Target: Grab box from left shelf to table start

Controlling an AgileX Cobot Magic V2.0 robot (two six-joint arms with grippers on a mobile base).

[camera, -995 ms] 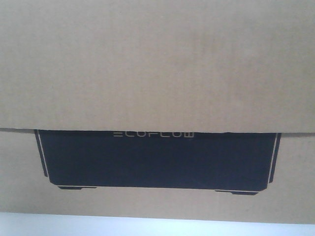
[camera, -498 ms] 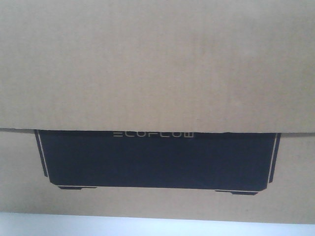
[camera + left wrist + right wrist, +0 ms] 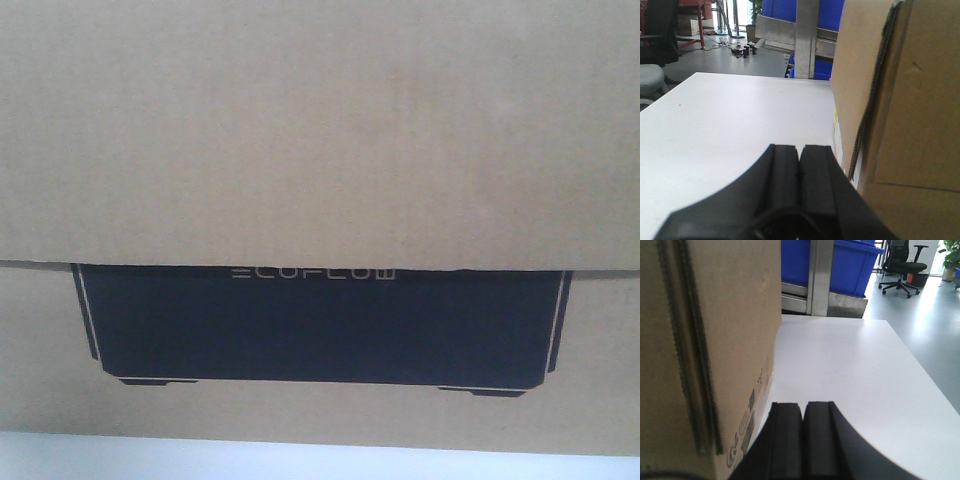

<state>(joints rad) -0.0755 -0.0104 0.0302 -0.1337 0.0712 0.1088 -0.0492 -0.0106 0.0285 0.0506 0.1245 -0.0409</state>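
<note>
Closed box (image 3: 320,130) stands on table (image 3: 730,125).

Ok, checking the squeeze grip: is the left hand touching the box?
Cannot tell. The left wrist view shows the shut left hand close beside the box, but the hand's own body covers the spot where they would meet.

Each wrist view showed matte black fingers (image 3: 785,175) with flat, squared tips and a thin seam between the two. Behind the tips the bodies flared outward in smooth curves. The right arm's fingers (image 3: 790,440) looked the same, plain and unmarked.
</note>
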